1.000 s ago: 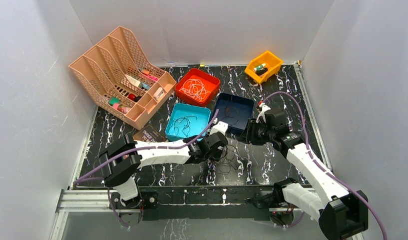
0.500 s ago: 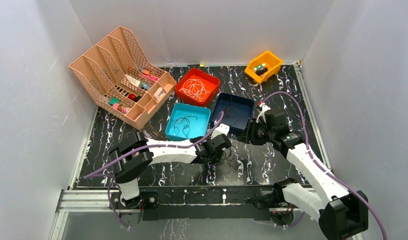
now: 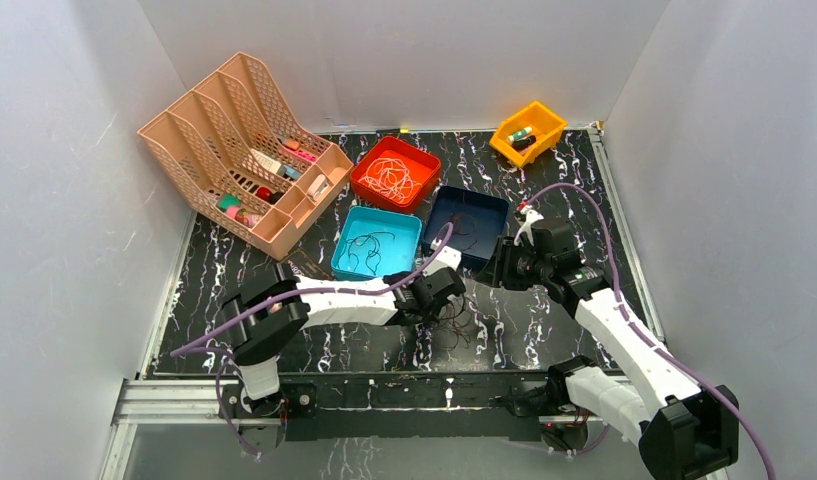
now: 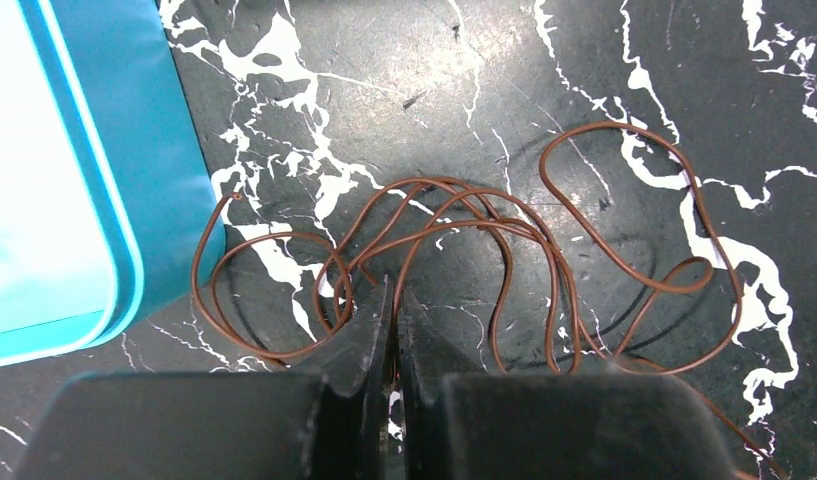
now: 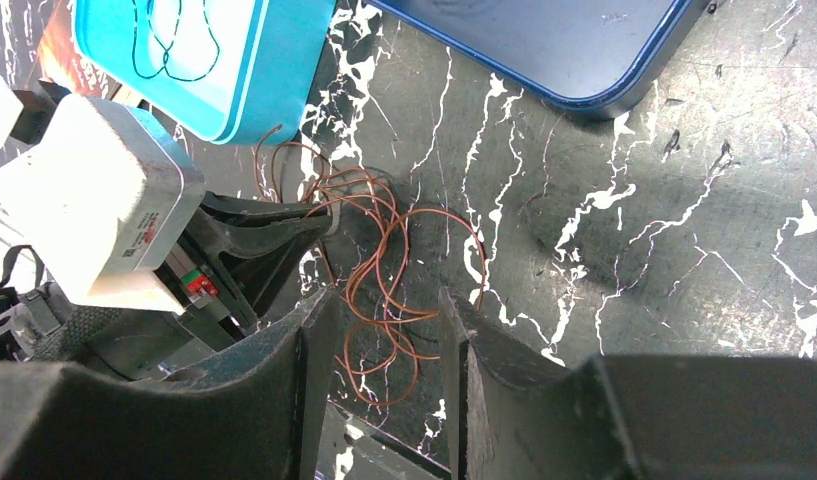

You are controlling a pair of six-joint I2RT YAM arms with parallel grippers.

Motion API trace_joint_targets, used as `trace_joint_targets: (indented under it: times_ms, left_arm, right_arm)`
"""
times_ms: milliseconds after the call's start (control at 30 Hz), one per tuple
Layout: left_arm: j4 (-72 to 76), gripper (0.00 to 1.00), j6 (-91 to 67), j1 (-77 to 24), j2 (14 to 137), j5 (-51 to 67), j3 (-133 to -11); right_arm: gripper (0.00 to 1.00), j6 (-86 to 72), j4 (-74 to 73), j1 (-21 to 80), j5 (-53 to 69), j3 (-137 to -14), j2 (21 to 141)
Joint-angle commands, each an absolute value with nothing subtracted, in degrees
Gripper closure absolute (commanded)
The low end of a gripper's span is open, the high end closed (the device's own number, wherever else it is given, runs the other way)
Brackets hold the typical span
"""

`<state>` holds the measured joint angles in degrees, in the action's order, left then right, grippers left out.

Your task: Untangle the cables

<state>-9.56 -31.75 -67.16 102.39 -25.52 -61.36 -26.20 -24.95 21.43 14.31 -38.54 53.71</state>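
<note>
- The brown cable (image 4: 504,230) lies in loose loops on the marbled table (image 4: 584,60), mid-frame in the left wrist view, just beside the teal tray (image 4: 174,170) at left.
- The left gripper (image 4: 392,295), bottom centre, is pinched nearly closed on one strand.
- The right gripper (image 5: 386,300) hangs with jaws apart over the loops.

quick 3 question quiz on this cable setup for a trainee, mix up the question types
1. True or false: the right gripper is open.
2. Which tray holds the white cable? A teal, B red, C navy.
3. Fill in: the left gripper is shut on the ___ cable.
Key: 1 true; 2 B, the red tray; 3 brown, the brown cable on the table.
</note>
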Motion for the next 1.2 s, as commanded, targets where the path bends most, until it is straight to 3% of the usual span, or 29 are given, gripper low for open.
trace_joint_targets:
  times_ms: [0,200,300,767,1167]
  left_arm:
    - [-11.9,1.0,-29.0,-67.4,95.5,-27.2,-63.9]
    - [-10.8,1.0,-25.2,-67.4,86.7,-26.4,-62.5]
    - [-10.0,1.0,-22.6,-67.4,83.0,-24.6,-62.3]
    - [-10.0,1.0,-20.5,-67.4,76.5,-23.4,-64.8]
    - [-12.7,1.0,-24.6,-67.3,76.3,-24.0,-69.2]
  right_arm:
    - [0.5,-25.7,-22.3,21.3,13.6,-41.1,51.4]
    - [0.47,-24.8,-19.2,21.3,12.6,-40.9,47.4]
    - [0.38,-24.3,-15.9,21.2,14.4,-40.2,44.6]
    - [0.25,-23.3,2.1,21.3,33.6,-35.8,42.5]
    - [0.26,-28.0,13.8,26.1,26.0,-27.3,43.7]
